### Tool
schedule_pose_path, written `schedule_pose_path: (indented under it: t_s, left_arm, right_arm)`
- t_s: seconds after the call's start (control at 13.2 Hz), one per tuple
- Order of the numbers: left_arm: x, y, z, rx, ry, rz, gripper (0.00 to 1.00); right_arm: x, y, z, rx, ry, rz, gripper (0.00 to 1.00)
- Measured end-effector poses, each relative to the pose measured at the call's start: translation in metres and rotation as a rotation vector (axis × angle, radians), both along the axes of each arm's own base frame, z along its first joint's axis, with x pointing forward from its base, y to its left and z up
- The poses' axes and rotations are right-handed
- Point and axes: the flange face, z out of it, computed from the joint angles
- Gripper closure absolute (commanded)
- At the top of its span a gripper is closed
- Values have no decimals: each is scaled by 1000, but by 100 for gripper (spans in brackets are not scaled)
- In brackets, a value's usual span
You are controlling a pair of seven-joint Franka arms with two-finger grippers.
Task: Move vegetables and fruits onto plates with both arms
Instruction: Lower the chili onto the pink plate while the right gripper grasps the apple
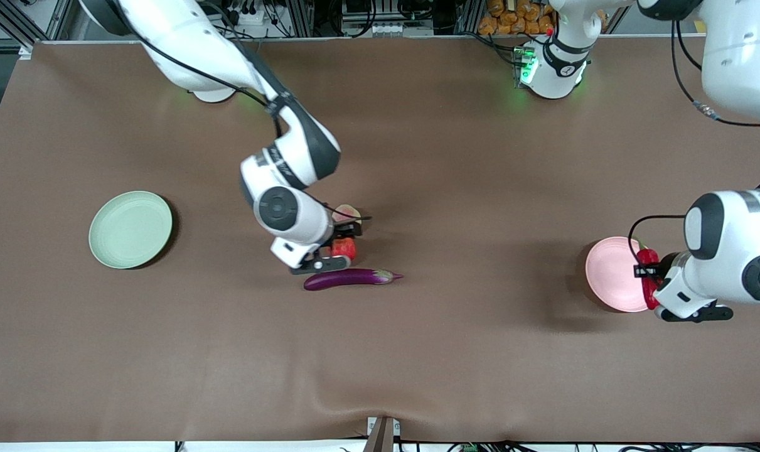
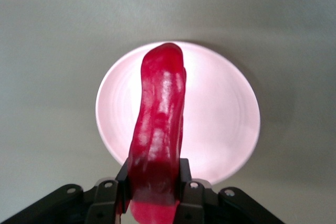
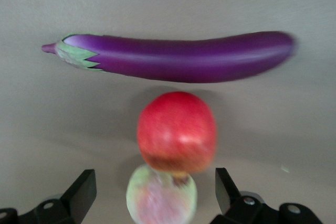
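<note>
Left gripper (image 2: 152, 198) pinching the red chili pepper (image 2: 157, 135) around its middle, hanging right over the pink plate (image 2: 231, 124) — lower it close before letting go so it doesn't roll off the rim. Right gripper (image 3: 152, 192), fingers spread wide, over the pomegranate (image 3: 177, 131), the yellow-green fruit (image 3: 161, 195) touching it, the eggplant (image 3: 173, 59) just beside. Centre on the pomegranate alone. Green plate (image 1: 130, 229) waits, well apart, at the right arm's end.
</note>
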Motion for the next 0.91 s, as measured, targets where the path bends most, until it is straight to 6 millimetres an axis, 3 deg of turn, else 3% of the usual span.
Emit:
schedule_pose_path:
  t_s: [0.15,0.53,0.68,0.83,0.91]
  left_arm:
    - [1,0,-24,-7,8,-3,100]
    - [-11,18,-53,-12,60,25,100]
    - [-18,19,-63,-14,83,27,36]
    - [-20,17,-67,-16,92,24,0]
    - [-20,17,-66,-16,91,24,0]
  right_arm:
    - [-4,5,-23,-19,1,13,0]
    - [0,0,-24,-63,-31,46,0]
    - [3,-5,-27,-102,-51,68,0]
    - [5,-10,-33,-122,-54,75,0]
    - [5,-11,-37,-125,-51,75,0]
